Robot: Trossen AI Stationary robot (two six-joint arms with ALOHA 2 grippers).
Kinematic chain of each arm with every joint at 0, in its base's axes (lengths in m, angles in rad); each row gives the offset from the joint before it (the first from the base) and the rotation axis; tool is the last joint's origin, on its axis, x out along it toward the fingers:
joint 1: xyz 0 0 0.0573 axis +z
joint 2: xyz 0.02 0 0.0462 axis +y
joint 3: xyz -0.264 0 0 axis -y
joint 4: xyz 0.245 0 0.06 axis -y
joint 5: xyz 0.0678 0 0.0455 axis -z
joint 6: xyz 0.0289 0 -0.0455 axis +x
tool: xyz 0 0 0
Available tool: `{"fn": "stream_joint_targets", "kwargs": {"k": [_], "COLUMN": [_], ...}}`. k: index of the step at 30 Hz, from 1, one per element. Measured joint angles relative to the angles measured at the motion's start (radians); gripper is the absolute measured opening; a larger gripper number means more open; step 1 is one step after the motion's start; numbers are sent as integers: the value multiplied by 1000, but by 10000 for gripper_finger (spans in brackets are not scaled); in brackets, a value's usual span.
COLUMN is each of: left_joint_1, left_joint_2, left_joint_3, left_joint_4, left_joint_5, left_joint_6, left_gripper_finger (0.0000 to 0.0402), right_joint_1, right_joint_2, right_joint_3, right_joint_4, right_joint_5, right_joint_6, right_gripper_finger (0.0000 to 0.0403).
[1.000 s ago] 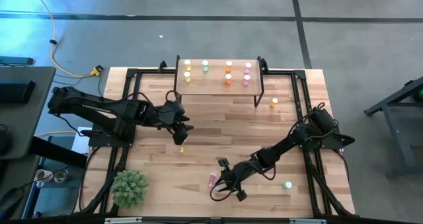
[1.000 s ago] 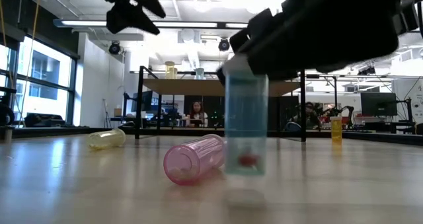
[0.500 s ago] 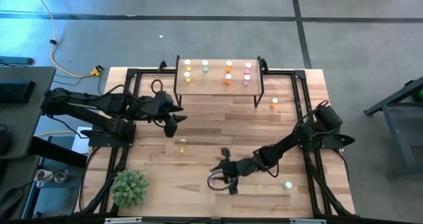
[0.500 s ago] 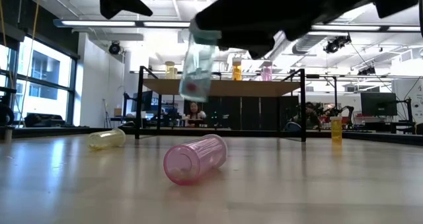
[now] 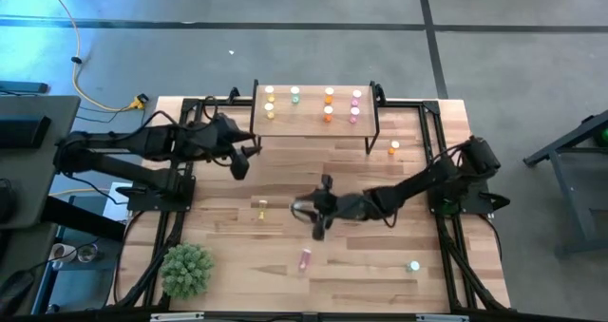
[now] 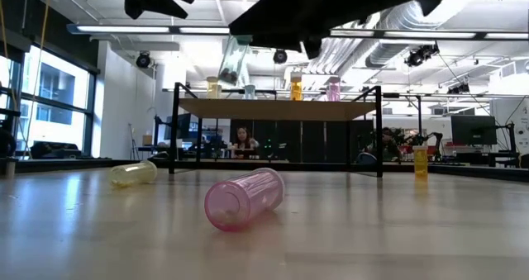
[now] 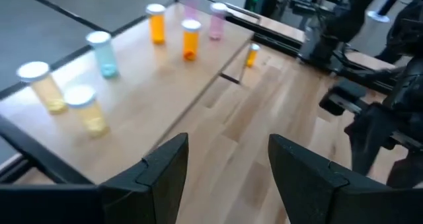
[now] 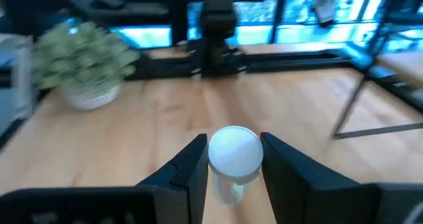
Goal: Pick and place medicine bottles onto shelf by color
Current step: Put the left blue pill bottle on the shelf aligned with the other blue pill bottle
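Observation:
My right gripper (image 5: pixel 318 215) is over the middle of the table, shut on a small green bottle (image 6: pixel 234 61) with a white cap. My left gripper (image 5: pixel 242 161) is open and empty near the shelf's near left corner; its fingers frame bare table in its wrist view (image 7: pixel 228 178). The shelf (image 5: pixel 313 123) stands at the far edge with several yellow, green, orange and pink bottles (image 7: pixel 99 52) upright on it. On the table, a yellow bottle (image 5: pixel 262 208) and a pink bottle (image 6: pixel 244 199) lie on their sides. An orange bottle (image 5: pixel 394 148) and a green bottle (image 5: pixel 413 265) stand upright. My right gripper pinches the green bottle at its white-capped end (image 8: pixel 234 150) between its two fingers (image 8: pixel 192 166). The fingers come from the right, nearly level. The bottle hangs below them, tilted and lifted well clear of the table (image 6: pixel 234 65).
A potted green plant (image 5: pixel 186 270) stands at the near left corner. Black frame rails (image 5: pixel 432 142) run along the table's sides. The pink bottle (image 5: pixel 305 258) lies just nearward of my right gripper. Bare wood lies between the shelf and the grippers.
My right gripper has lifted the green bottle off the table near the pink one and carried it up and toward the far edge; the bottle went from upright to tilted. My left gripper has drawn back toward the far left, nearer the shelf's corner.

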Motion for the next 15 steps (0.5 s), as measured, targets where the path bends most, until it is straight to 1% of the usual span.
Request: {"fn": "stream_joint_targets", "kwargs": {"k": [3, 5, 8, 10, 15], "left_joint_1": [40, 67, 104, 130, 207], "left_joint_2": [-4, -4, -3, 2, 2], "left_joint_3": [0, 0, 0, 0, 0], "left_joint_4": [0, -1, -1, 0, 3], "left_joint_5": [1, 4, 6, 7, 8], "left_joint_6": [8, 39, 73, 87, 94], "left_gripper_finger": [197, 197, 197, 197, 197], "right_joint_1": [-63, -104, -157, -193, -293], "right_joint_2": [-16, -20, -20, -20, -20], "right_joint_3": [0, 5, 45, 89, 243], "right_joint_4": [0, 10, -8, -59, -284], "right_joint_5": [1, -4, -25, -46, -57], "right_joint_6": [-10, 10, 18, -7, -41], "right_gripper_finger": [113, 113, 113, 113, 113]}}
